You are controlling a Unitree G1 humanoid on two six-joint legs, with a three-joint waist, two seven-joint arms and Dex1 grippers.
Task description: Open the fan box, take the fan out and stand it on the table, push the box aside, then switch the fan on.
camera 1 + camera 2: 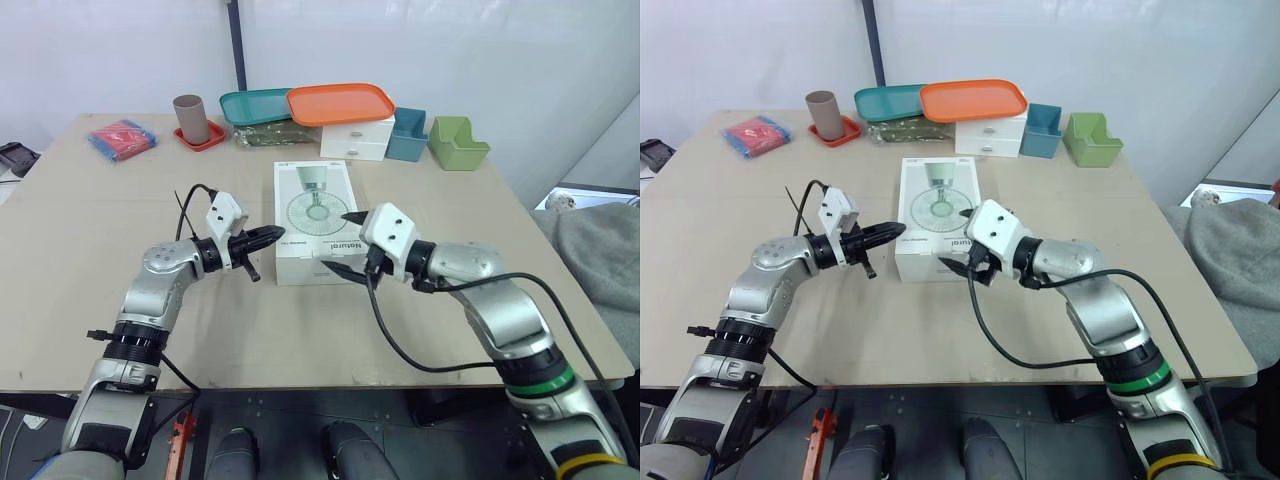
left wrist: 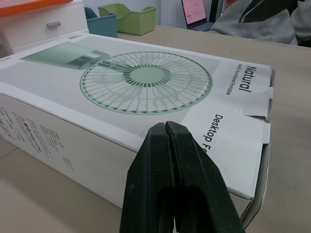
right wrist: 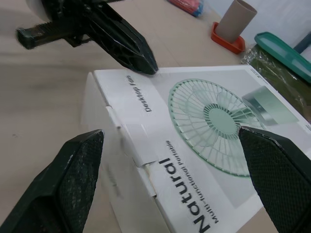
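Observation:
The fan box (image 1: 313,205) is white with a green fan pictured on its lid. It lies flat and closed in the middle of the table. My left gripper (image 1: 270,237) is shut with nothing in it, and its tip touches the box's near left corner; the left wrist view has the tip (image 2: 167,145) over the lid's (image 2: 146,82) edge. My right gripper (image 1: 343,243) is open at the box's near end, one finger over the lid, the other below at the end face. In the right wrist view its fingers (image 3: 68,184) straddle the near end flap (image 3: 138,145).
Along the table's far edge stand a brown cup (image 1: 192,118) on a red coaster, a teal tray (image 1: 255,105), an orange tray (image 1: 340,103) on a white drawer unit (image 1: 357,140), a teal bin (image 1: 407,135) and a green bin (image 1: 457,143). A red packet (image 1: 122,137) lies far left.

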